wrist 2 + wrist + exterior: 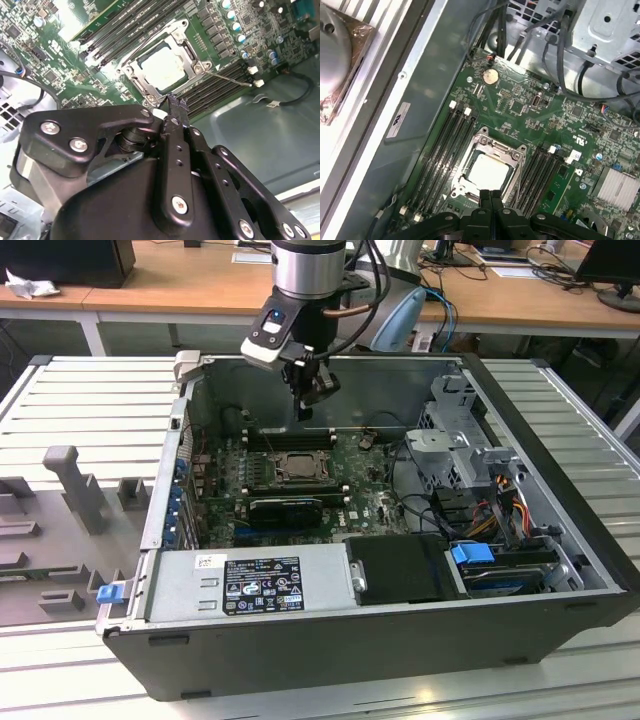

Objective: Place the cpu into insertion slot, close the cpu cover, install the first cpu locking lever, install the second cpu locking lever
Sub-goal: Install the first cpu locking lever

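The cpu (489,171) lies flat in the insertion slot (276,473) on the green motherboard, its pale face up. The cpu cover (518,154), a silvery frame, lies down around it and leaves the centre (164,67) showing. A thin metal lever (230,79) slants out from one socket corner across the memory slots. My gripper (305,412) hangs above the board just behind the socket, apart from it. Its black fingertips (491,194) are pressed together, shut, with nothing between them; the tips (174,101) point at the socket's edge.
Long black memory slots (447,145) flank the socket. A long black card (285,508) lies in front of it, and a grey power supply (250,585) fills the case front. A drive cage (460,440) and cables (500,500) crowd the exterior view's right. Case walls (180,440) surround the board.
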Tool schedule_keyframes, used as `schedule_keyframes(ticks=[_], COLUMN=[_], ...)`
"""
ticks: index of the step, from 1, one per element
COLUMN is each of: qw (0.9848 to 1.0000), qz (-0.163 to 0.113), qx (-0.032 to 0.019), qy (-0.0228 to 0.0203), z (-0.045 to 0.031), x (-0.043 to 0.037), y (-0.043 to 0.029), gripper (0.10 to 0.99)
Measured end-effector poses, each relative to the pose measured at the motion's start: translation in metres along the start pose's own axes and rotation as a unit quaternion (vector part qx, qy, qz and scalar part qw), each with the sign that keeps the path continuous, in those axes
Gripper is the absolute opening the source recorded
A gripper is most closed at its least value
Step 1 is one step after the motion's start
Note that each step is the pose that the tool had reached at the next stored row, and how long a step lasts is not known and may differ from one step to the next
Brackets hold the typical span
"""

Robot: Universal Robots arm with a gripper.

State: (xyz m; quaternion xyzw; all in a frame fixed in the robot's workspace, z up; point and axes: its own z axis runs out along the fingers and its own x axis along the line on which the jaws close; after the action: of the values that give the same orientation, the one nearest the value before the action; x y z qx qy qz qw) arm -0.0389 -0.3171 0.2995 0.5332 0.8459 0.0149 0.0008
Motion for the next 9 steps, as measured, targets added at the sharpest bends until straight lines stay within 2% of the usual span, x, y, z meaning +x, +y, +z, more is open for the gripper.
schedule_keyframes(ticks=[9], qw=[0.9993], qz=[-0.038], qx=[0.0006], qy=[0.0010], z=[0.0000], x=[0.0000], y=[0.0000], gripper=[0.106])
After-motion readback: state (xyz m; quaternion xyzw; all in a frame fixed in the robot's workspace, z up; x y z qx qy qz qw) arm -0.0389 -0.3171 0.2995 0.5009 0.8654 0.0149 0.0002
